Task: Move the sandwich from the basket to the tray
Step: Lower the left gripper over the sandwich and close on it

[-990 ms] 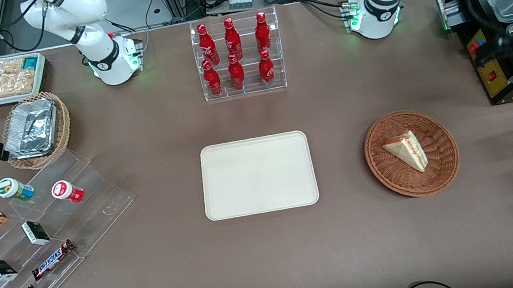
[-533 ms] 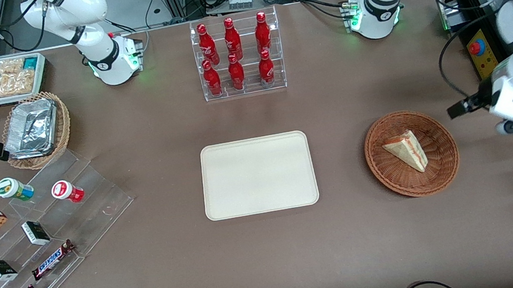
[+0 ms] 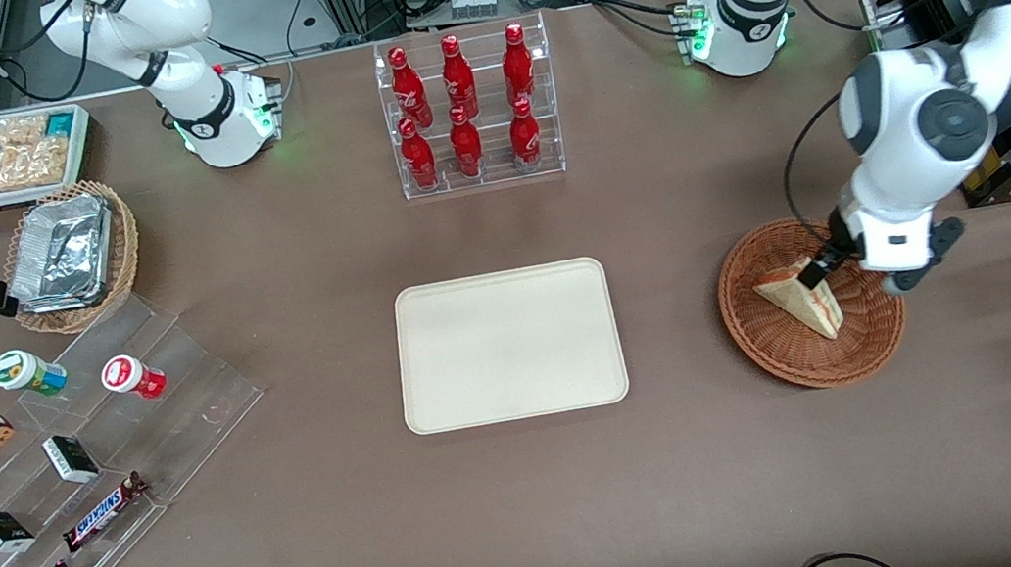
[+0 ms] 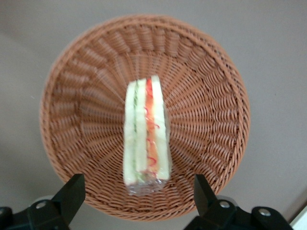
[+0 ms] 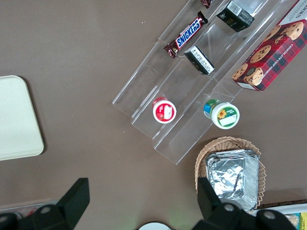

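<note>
Nothing has been moved yet: the sandwich [image 3: 801,298] is seen lying in the basket [image 3: 772,350] at the right of the front view, while the tray [image 3: 508,344] at centre is bare. The gripper [image 4: 138,201] is held above the basket with its fingers spread wide, the sandwich framed between them but not touched, so grasp, lift, carry and release are all left. Only open table is found between basket and tray; the bottle rack [image 3: 469,110] at upper centre is set well apart.
</note>
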`<action>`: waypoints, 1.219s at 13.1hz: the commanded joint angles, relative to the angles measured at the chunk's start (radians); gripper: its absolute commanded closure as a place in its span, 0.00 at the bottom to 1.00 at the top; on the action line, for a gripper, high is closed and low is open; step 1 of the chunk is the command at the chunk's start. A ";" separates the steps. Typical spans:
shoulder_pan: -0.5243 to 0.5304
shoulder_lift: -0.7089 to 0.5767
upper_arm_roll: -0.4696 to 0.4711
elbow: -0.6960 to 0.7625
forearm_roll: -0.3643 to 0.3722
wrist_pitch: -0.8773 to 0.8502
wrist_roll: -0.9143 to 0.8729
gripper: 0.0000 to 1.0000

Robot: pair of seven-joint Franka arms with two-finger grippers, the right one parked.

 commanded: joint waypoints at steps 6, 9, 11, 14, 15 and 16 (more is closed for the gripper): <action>-0.009 0.083 0.013 -0.057 0.022 0.148 -0.030 0.00; -0.007 0.114 0.014 -0.060 0.024 0.168 -0.030 0.01; -0.006 0.126 0.016 -0.057 0.024 0.171 -0.030 0.16; -0.004 0.126 0.017 -0.045 0.022 0.171 -0.044 0.73; -0.006 0.123 0.017 -0.040 0.022 0.170 -0.046 0.82; -0.006 0.117 0.017 -0.032 0.022 0.167 -0.046 0.85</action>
